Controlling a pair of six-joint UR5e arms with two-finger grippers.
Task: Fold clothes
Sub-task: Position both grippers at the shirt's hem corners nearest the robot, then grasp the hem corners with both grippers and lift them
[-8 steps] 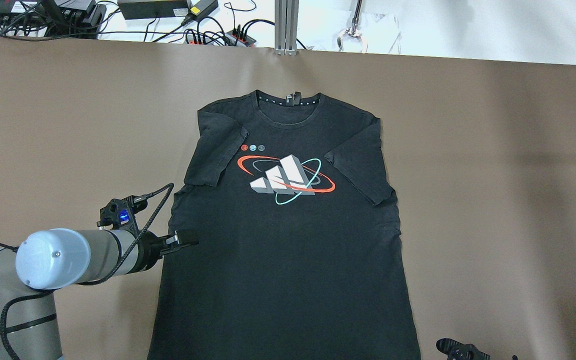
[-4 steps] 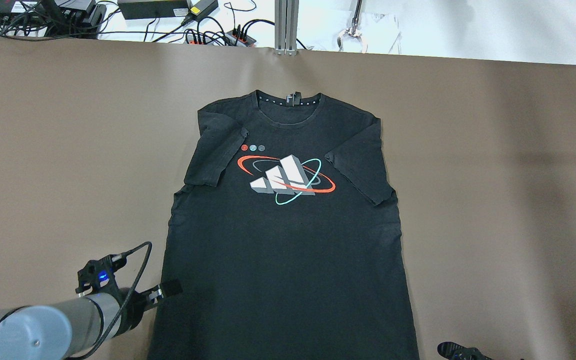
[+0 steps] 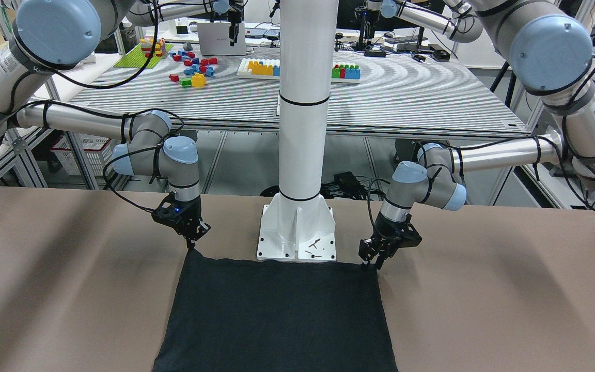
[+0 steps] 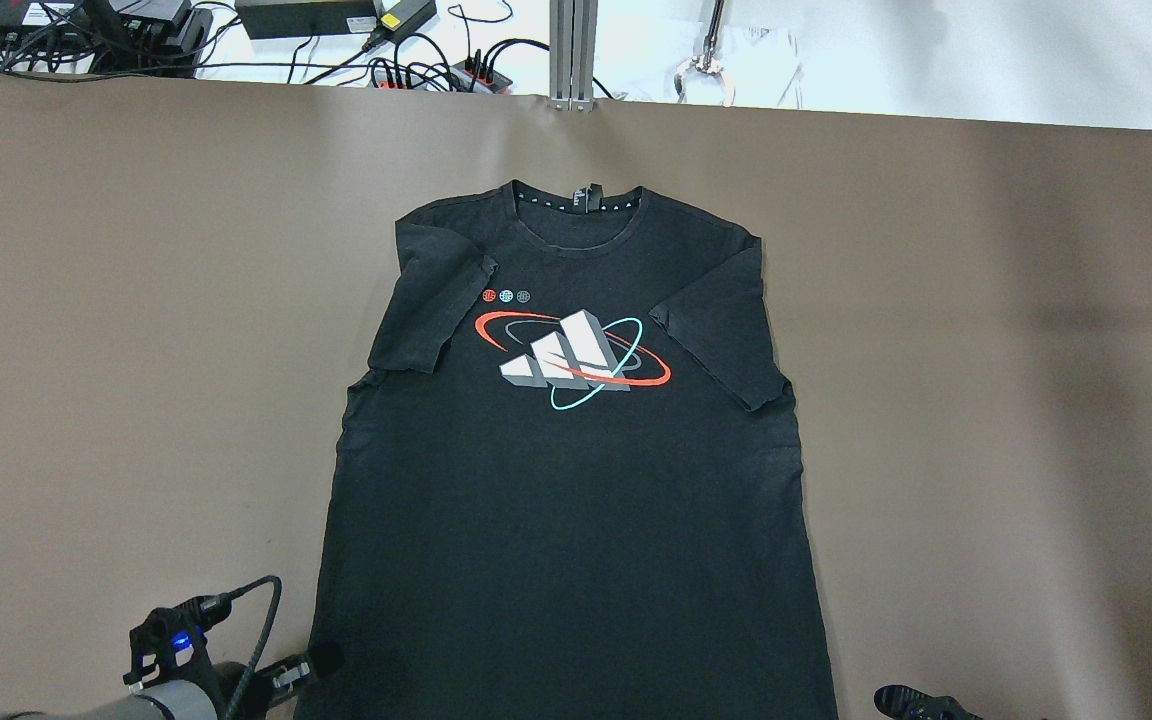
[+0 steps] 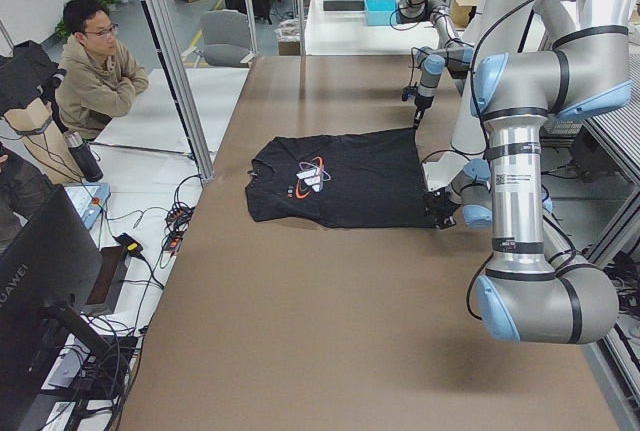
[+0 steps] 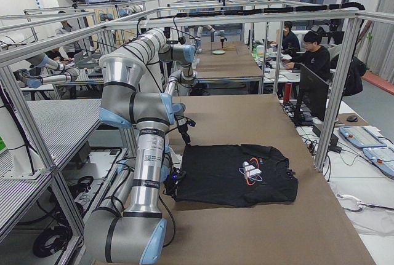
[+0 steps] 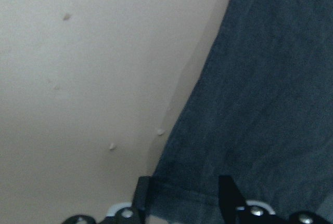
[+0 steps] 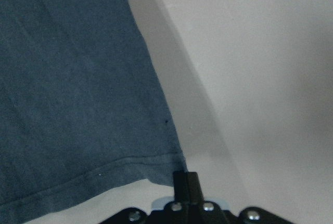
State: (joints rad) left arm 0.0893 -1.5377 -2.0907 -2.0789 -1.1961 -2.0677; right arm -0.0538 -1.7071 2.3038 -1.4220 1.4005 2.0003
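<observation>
**Left tool (image 3: 373,259) open over one hem corner, right tool (image 3: 192,243) closed on the other**

Take the robot's base as 6 o'clock and the far edge of the table (image 4: 986,350) as 12. The black T-shirt (image 4: 576,520) lies flat and print side up in the middle of the table. Its long axis runs straight from 12 to 6, with the collar (image 4: 579,205) at 12 and the hem at 6, just in front of the base. Both sleeves are tucked in over the chest, so the outline is close to a plain rectangle.

The left tool sits at the shirt's 7 o'clock corner with its fingers (image 7: 143,198) apart and the hem between them, not yet pinched. The right tool, at the 5 o'clock corner, has its fingers together on the corner and appears to pinch it.

I reckon the corners are chosen so the hem can be lifted evenly and carried toward 12, halving the shirt across its length. A one-sided grip would skew that fold.
</observation>
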